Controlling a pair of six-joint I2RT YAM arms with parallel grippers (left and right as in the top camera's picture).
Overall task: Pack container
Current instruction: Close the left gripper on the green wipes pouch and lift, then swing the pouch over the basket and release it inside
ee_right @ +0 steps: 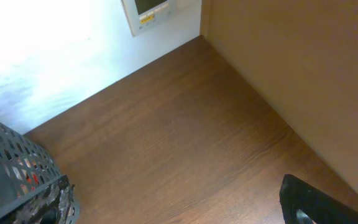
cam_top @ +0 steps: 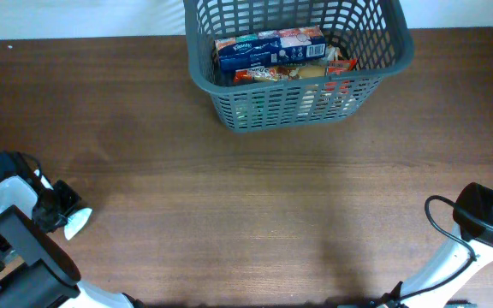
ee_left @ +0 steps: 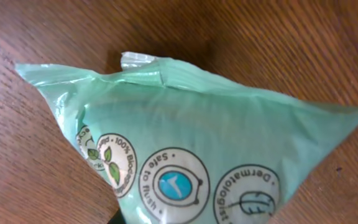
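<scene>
- Container (cam_top: pixel 289 107): a dark grey slotted basket, standing upright at the middle of the desk's far edge. One corner of it also shows at the lower left of the right wrist view.
- Container contents: a blue carton (cam_top: pixel 268 47) lies along the far side. Red and orange packets (cam_top: pixel 289 73) lie just in front of it, and more red wrapping shows through the slots at the front right. Individual packets cannot be told apart.
- Desk (cam_top: pixel 246 197): brown wood grain. The wide middle strip lies between the basket and both arms.
- Left end effector (cam_top: pixel 65 216): located at the near left corner of the desk, well apart from the basket. It is pressed together, pinching a pale green pack of wipes (ee_left: pixel 216 149).
- Pack of wipes: it fills the left wrist view and hides the fingers there. Round printed seals read "Safe to flush" and "100% Biodegradable". A crimped clear seam sits at its upper edge. From overhead only a pale tip of it shows at the fingers.
- Right end effector (cam_top: pixel 476 214): located at the near right corner of the desk, spread wide and holding nothing. Only its two dark fingertips enter the right wrist view, at the bottom left and bottom right.
- Black cable (cam_top: pixel 439 218): loops beside the right arm.
</scene>
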